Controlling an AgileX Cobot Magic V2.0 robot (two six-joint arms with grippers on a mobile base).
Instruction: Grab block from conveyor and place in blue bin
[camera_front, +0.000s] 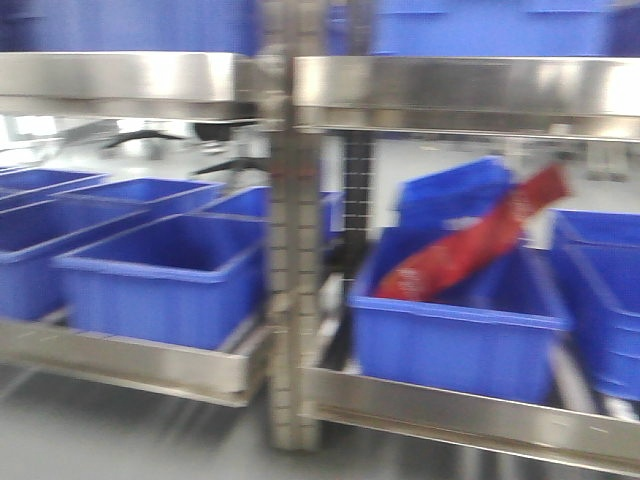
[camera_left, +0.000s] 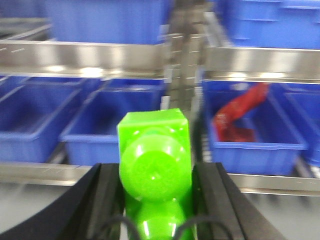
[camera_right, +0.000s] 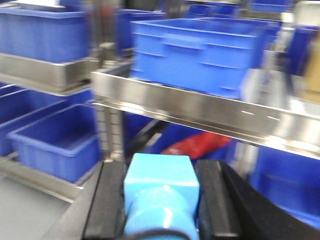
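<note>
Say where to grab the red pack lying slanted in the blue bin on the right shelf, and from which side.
Take the red pack by its raised upper end, which seems to clear the rim of the blue bin at the back right. Come from the front and above, jaws across its narrow width. The low end sits inside the walls, so it is harder to reach. Blur hides finer shape.

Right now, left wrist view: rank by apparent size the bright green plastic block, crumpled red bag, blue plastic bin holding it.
Blue plastic bin and green plastic block: alike; block much nearer.
Smallest: crumpled red bag.
</note>
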